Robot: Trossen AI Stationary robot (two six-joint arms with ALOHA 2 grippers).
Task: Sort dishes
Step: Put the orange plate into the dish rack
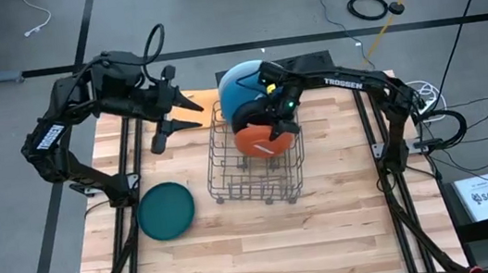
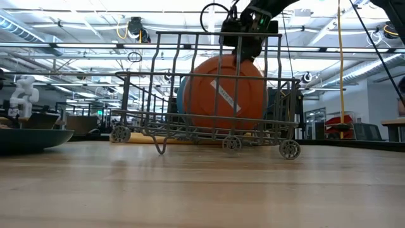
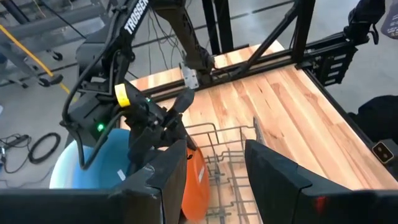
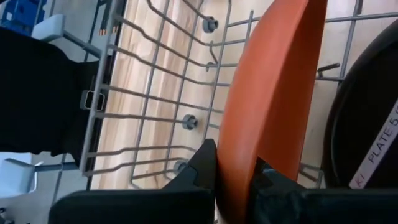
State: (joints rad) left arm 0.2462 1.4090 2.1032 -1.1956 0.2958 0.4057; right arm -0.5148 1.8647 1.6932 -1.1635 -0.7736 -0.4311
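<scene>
An orange plate stands on edge inside the wire rack. My right gripper is shut on its top rim. A black plate stands on edge just behind it in the rack. A larger blue plate stands at the rack's far end. A dark teal plate lies flat on the table, left of the rack. My left gripper is open and empty, held above the table just left of the rack's far end. My right gripper pinches the orange plate's upper rim between its two fingers, one on each face. The fingers come from above, pointing down into the rack. The plate stands upright on edge, its lower edge down at the rack's floor wires.
The rack's upright wires stand close around the plates. A yellow cloth lies on the table behind the rack. Bare wooden table lies on the near side. The arm frames stand along both side edges.
</scene>
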